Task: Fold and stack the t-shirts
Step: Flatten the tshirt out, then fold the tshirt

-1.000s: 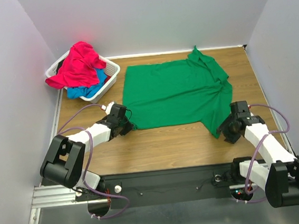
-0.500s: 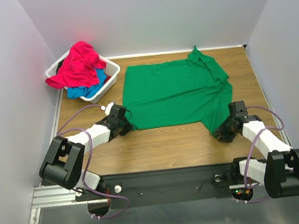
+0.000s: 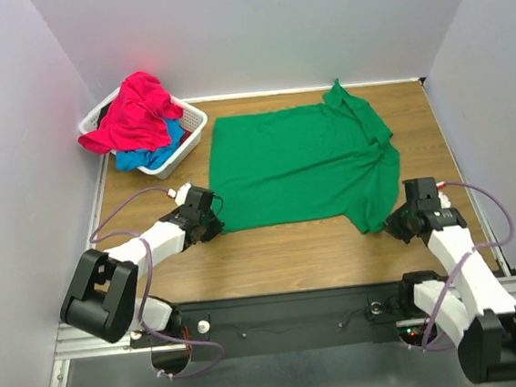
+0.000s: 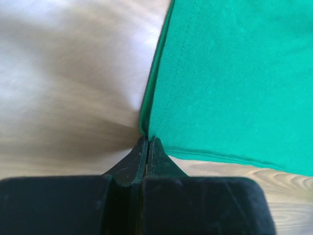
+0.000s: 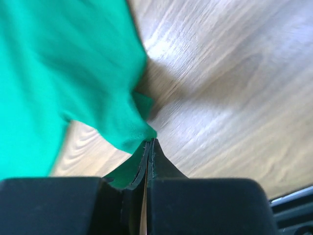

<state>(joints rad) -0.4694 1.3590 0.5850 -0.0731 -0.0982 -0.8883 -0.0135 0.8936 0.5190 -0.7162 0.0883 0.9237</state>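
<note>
The bright green t-shirt point(image 3: 300, 160) lies spread flat on the wooden table. My left gripper point(image 3: 210, 224) is shut on its near-left hem corner; in the left wrist view the green t-shirt point(image 4: 230, 73) runs into the closed left gripper point(image 4: 147, 140). My right gripper point(image 3: 396, 226) is shut on the shirt's near-right sleeve tip; in the right wrist view a fold of the green t-shirt point(image 5: 63, 63) is pinched at the closed right gripper point(image 5: 149, 142). A pinkish-red t-shirt point(image 3: 136, 109) and a blue t-shirt point(image 3: 147, 156) lie heaped at the back left.
A white slotted basket point(image 3: 193, 126) at the back left holds the red and blue shirts. Grey walls close in the left, right and far sides. Bare wood table point(image 3: 291, 250) lies between the shirt and the arm bases.
My right gripper has shut on the sleeve tip, and that arm swung right. The left gripper, still shut, drew its corner slightly left and nearer.
</note>
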